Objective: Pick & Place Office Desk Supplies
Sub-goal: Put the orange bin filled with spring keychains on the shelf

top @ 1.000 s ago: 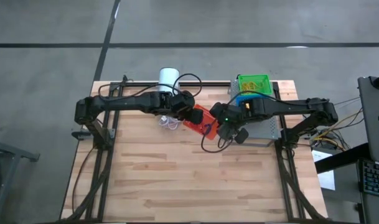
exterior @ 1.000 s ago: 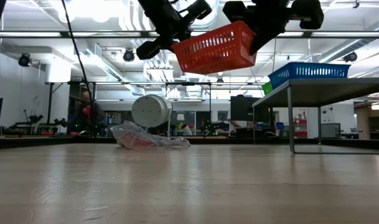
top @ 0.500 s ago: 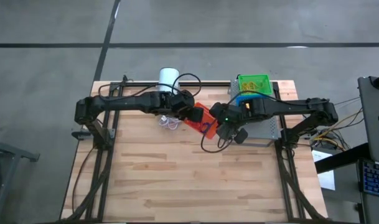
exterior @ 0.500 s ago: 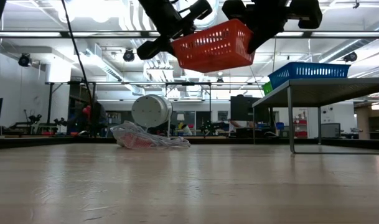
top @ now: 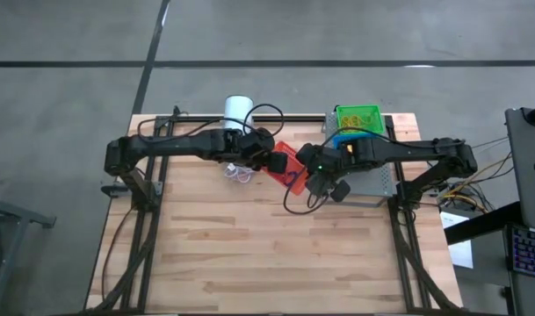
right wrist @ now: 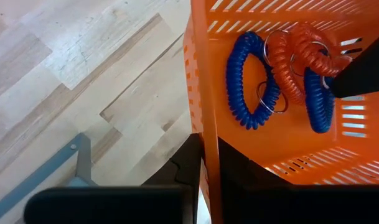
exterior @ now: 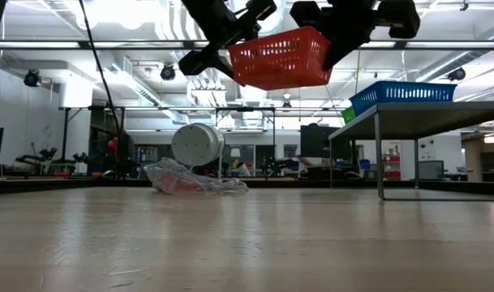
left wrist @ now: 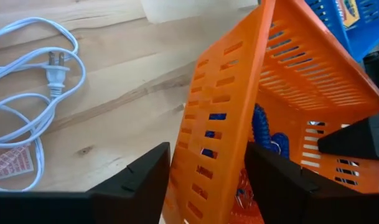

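Room: we look across the table into a large hall with ceiling lights and shelving far behind.
Table (top: 249, 254): a pale wooden plank top on a dark frame; we see both arms meet over its far middle.
Grey perforated metal tray (top: 372, 180): a large raised platform on the right far side of the table; in the low view it stands on thin legs.
Left arm: we see it reach in from the left, its left gripper (top: 271, 163) at one end of the red-orange basket.
Right arm: it reaches in from the right, its right gripper (top: 313, 175) at the basket's other end.
Red-orange slotted plastic basket (exterior: 279, 58): in the air between the two grippers, well above the table and tilted, just left of the tray.
Left jaws: we see them set either side of the basket's end wall (left wrist: 223, 134), part open and loose around it.
Right jaws: clenched on the basket's rim, one finger either side of the wall (right wrist: 205, 81).
Blue plastic basket (exterior: 402, 93): on top of the tray.
Green plastic basket (top: 357, 118): on the tray's far end, beyond the blue one, with yellow-green contents we cannot make out.
White cylinder (top: 238, 110): lying on the far side of the table.
White coiled cord (left wrist: 33, 102): on the table, with its plug, near the cylinder.
Blue and red-orange coiled bands (right wrist: 282, 68): clustered inside the red-orange basket on small metal rings.
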Tool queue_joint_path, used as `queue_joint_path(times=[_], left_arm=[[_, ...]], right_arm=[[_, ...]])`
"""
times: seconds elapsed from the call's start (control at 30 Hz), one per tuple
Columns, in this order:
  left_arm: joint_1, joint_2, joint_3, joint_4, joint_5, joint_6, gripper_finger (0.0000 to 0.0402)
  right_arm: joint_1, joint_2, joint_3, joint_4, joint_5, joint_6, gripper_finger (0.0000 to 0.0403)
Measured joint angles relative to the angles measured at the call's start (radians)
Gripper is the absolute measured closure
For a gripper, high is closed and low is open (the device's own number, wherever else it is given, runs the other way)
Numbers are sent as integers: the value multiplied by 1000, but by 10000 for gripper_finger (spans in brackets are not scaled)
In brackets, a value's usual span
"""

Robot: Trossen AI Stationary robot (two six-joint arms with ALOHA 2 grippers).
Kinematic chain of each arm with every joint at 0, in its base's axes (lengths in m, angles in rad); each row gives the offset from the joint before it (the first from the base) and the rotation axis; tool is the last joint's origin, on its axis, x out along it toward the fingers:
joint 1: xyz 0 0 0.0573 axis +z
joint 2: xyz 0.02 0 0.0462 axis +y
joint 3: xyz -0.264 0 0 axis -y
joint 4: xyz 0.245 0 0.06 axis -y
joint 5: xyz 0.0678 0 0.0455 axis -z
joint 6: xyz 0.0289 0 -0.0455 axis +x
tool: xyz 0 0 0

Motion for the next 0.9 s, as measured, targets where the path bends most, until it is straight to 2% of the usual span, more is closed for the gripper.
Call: queue_joint_path(times=[0.4,0.53,0.9], left_arm=[[0,-16,0,16,3,3,191],[0,-43,0,27,3,3,190],[3,-162,0,45,-1,90,190]], right_arm=[[0,0,-2,-28,-24,25,381],[0,2,-10,-26,-66,28,381],[0,2,-50,-24,-77,28,381]])
